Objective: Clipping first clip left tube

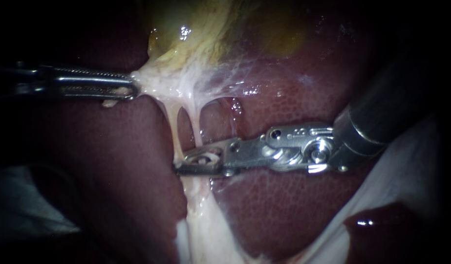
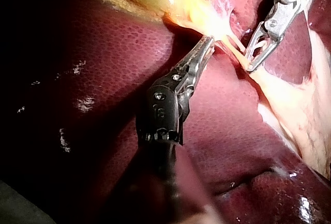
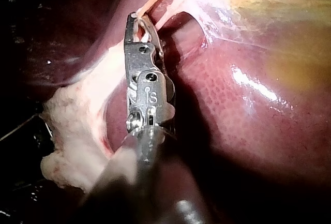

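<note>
Horizontally, left instrument [image 1: 131,89] pinches white tissue [image 1: 154,80] below the gallbladder [image 1: 196,29]; right instrument [image 1: 198,164], wrist bent, holds its jaws closed on the left tube [image 1: 172,126], farther below.

Silver left tool [image 1: 131,89] shaft: fading into darkness at the edge.
Whitish stringy tissue [image 1: 152,80]: its end is disappearing inside that tool's clamped jaws.
Pale thin left tube [image 1: 170,124]: passing partly hidden between the silver right tool [image 1: 182,164] jaws.
Yellow gallbladder [image 1: 210,24]: being cut off by the edge.
</note>
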{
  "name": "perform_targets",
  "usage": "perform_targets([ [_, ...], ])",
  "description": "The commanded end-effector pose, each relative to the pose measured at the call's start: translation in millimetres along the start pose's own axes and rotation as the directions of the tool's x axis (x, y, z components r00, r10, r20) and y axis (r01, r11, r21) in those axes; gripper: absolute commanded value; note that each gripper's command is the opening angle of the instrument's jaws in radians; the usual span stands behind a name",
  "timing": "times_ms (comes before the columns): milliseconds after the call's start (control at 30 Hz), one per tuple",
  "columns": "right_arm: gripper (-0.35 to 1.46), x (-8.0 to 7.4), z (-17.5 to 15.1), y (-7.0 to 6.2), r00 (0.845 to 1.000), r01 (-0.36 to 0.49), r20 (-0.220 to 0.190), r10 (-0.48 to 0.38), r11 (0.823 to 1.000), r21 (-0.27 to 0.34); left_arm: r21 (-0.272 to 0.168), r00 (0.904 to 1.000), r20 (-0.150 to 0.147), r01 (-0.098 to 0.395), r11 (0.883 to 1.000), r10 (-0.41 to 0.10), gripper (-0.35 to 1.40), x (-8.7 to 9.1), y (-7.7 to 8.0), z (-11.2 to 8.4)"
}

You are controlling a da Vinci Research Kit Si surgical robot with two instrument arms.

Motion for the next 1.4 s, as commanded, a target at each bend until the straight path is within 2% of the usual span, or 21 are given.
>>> perform_targets([
  [33, -0.15, 0.0, 0.0, 0.0, 1.0, 0.0, 0.0, 0.0, 1.0, 0.0, 0.0, 1.0, 0.0, 0.0, 1.0, 0.0, -0.35, 0.0, 0.0, 0.0],
  [233, -0.11, 0.0, 0.0, 0.0, 1.0, 0.001, 0.0, -0.001, 1.0, 0.001, 0.0, 1.0, 0.0, 0.0, 1.0, 0.0, -0.35, 0.0, 0.0, 0.0],
  [300, 0.0, 0.0, 0.0, 0.0, 1.0, 0.001, -0.003, -0.001, 1.0, 0.001, 0.0, 1.0, 0.0, 0.0, 1.0, 0.0, -0.35, 0.0, 0.0, 0.0],
  [433, 0.37, 0.1, 0.4, 0.3, 1.0, 0.001, -0.024, -0.001, 1.0, -0.002, 0.0, 1.0, 0.0, 0.0, 1.0, 0.0, -0.35, 0.0, 0.0, 0.0],
  [567, 0.47, 0.2, 0.6, 0.4, 0.999, 0.002, -0.048, -0.003, 1.0, -0.003, 0.0, 1.0, 0.0, 0.0, 1.0, 0.0, -0.35, 0.0, 0.0, 0.0],
  [733, 0.49, 0.2, 0.5, 0.2, 0.998, 0.005, -0.059, -0.005, 1.0, 0.002, -0.001, 1.0, 0.0, -0.001, 1.0, 0.001, -0.35, 0.0, 0.0, -0.1],
  [933, 0.49, 0.0, 0.2, 0.2, 0.997, 0.011, -0.079, -0.008, 0.999, 0.041, -0.001, 1.0, 0.0, -0.001, 1.0, 0.001, -0.35, -0.1, 0.0, -0.1],
  [1067, 0.5, -0.3, 0.1, 0.4, 0.995, -0.017, -0.099, 0.024, 0.997, 0.076, -0.001, 1.0, 0.0, -0.001, 1.0, 0.001, -0.35, -0.1, 0.0, -0.1],
  [1167, 0.5, -0.9, 0.3, 1.0, 0.994, -0.036, -0.1, 0.047, 0.994, 0.102, -0.001, 1.0, 0.0, -0.001, 1.0, 0.001, -0.35, 0.0, 0.0, -0.1],
  [1400, 0.5, -3.7, 1.2, 3.0, 0.991, -0.057, -0.107, 0.075, 0.985, 0.161, 0.0, 1.0, 0.0, 0.0, 1.0, 0.0, -0.35, 0.0, 0.0, -0.1],
])
